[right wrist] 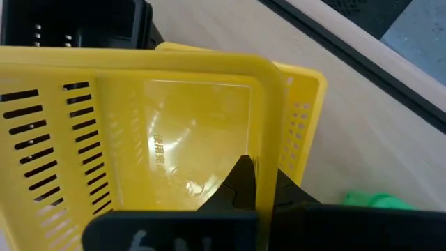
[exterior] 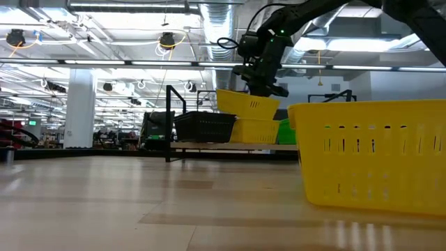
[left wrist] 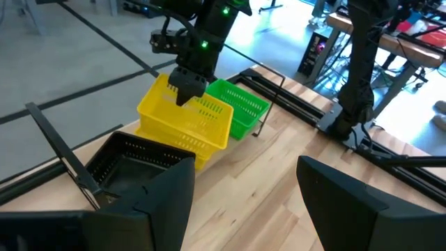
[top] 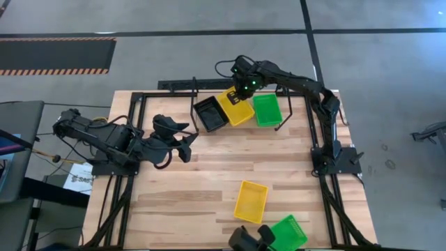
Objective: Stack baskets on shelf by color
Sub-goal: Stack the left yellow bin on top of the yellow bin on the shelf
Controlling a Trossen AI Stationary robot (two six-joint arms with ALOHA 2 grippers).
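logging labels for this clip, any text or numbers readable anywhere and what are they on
Embossed characters on the floor of the held yellow basket: too faint to read.
White marks on the right gripper's dark body at the right wrist view's lower edge: cut off, unreadable.
Print on the white paper beside the table, under the left arm: too small to read.
Nothing else legible.

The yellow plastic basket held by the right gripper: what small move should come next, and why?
Probably lower it a little. The right gripper is shut on the rim of the yellow mesh-sided plastic basket, which hangs tilted above a second yellow basket on the low black metal shelf; it is not yet nested. The open left gripper waits nearby.
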